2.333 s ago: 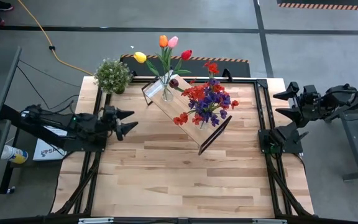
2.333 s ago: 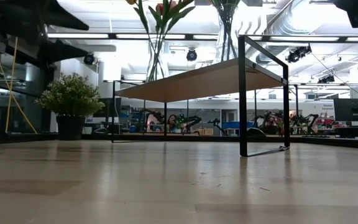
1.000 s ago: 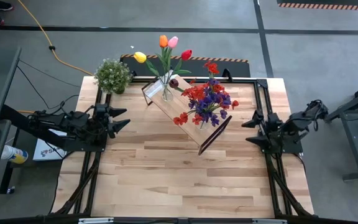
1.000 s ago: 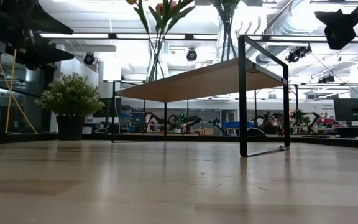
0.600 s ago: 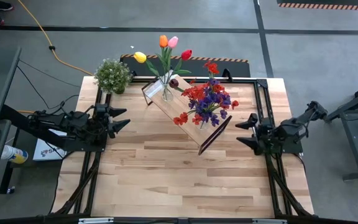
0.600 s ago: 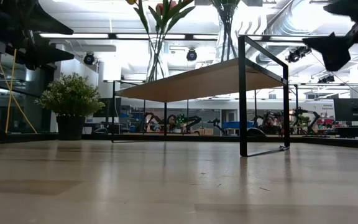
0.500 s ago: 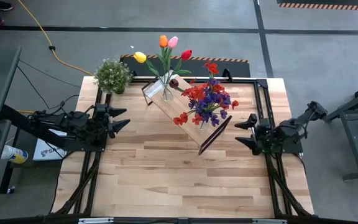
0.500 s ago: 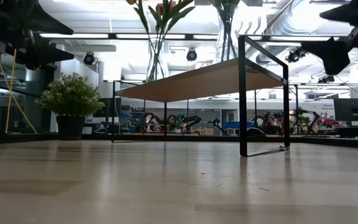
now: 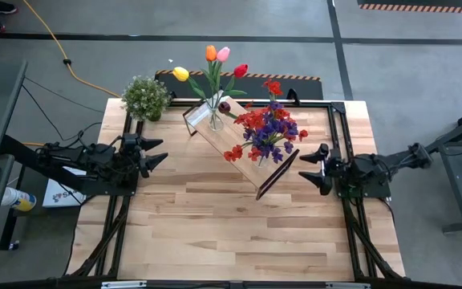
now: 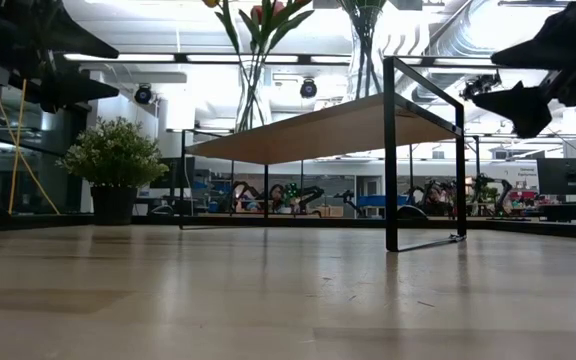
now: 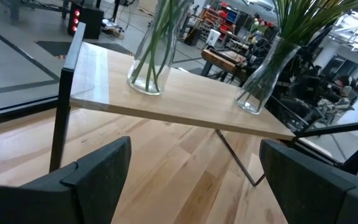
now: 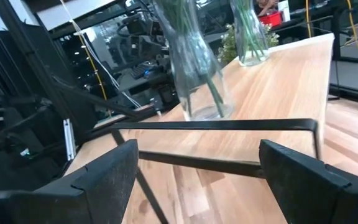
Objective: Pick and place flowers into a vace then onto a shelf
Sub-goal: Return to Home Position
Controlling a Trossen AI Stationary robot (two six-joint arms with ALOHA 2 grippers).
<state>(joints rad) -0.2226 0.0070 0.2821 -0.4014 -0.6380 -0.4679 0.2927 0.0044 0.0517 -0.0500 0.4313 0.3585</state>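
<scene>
Standing between the left gripper [image 9: 159, 151] and the right gripper [image 9: 311, 167], the shelf [image 9: 224, 132] bears two glass vases [image 11: 145, 68]: tulips [image 9: 211, 54] toward the left gripper, red-and-purple sprays [image 9: 267, 128] near the right. Both grippers gape, holding nothing.

In the low view the frame's top edge cut off nearly every blossom of the flowers [image 10: 264, 25], leaving stems in the tulip vase [image 10: 251, 95] and the spray vase [image 10: 365, 60]. Both wrist views also cut the blooms off at the top edge. In the high view the red and purple sprays [image 9: 267, 128] hid the spray vase and much of the shelf [image 9: 229, 135] at the frame's centre. The fingers of the left end effector [image 11: 194, 155] and the right end effector [image 12: 199, 152] ran off the bottom edge. The spray vase looked blurred in the right wrist view.
</scene>
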